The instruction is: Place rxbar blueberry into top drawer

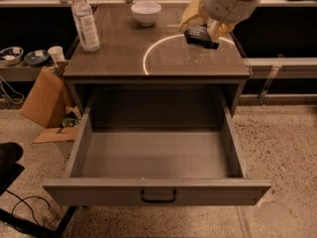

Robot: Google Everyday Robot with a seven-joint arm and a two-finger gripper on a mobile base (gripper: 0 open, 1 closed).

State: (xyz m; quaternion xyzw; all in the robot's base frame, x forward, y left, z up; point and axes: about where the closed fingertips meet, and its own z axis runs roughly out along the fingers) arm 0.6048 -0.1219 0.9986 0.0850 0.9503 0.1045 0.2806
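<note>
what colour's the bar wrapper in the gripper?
Dark, near black: rxbar blueberry held in the gripper over the tabletop's back right, camera view.

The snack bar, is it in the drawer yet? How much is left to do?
Not yet. Done: the top drawer is pulled open, and nothing lies in it. In hand: the end effector grips the rxbar blueberry over the back right of the tabletop. Left: bring the bar forward, lower it into the drawer and let go.
</note>
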